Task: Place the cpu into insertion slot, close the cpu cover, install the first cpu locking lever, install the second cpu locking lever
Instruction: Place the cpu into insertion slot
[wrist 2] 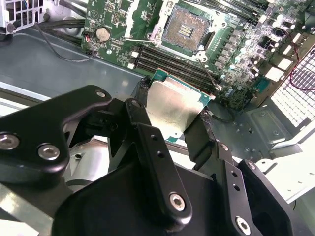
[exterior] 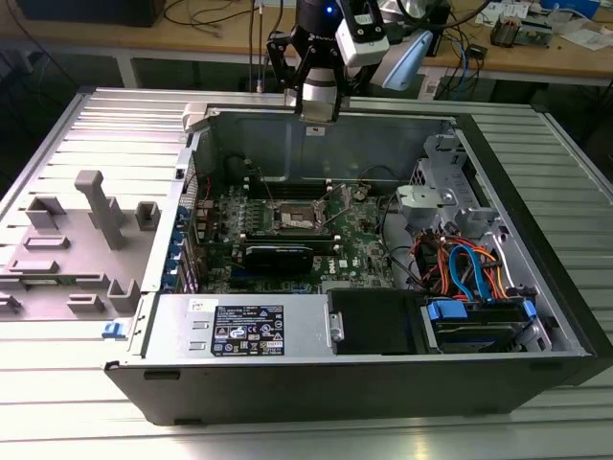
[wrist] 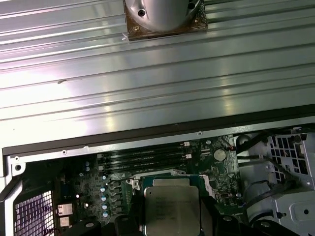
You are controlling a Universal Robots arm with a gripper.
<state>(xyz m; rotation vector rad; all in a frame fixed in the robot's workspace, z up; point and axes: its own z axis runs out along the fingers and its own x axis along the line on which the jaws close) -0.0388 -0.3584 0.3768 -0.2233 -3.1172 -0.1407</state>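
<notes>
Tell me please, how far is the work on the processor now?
Done: the cpu is picked up. In hand: the gripper is shut on it, above the motherboard inside the open case. Left: the insertion slot lies bare and empty, so seating the chip and all later steps remain.

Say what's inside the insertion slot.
Nothing: the insertion slot shows its bare contact bed. The cpu is gripped in the pincer. In the first wrist view the cpu blocks its inside.

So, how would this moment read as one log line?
held: cpu in pincer | place: above the case, apart from the insertion slot | slot: empty | step: cpu not yet placed
</notes>
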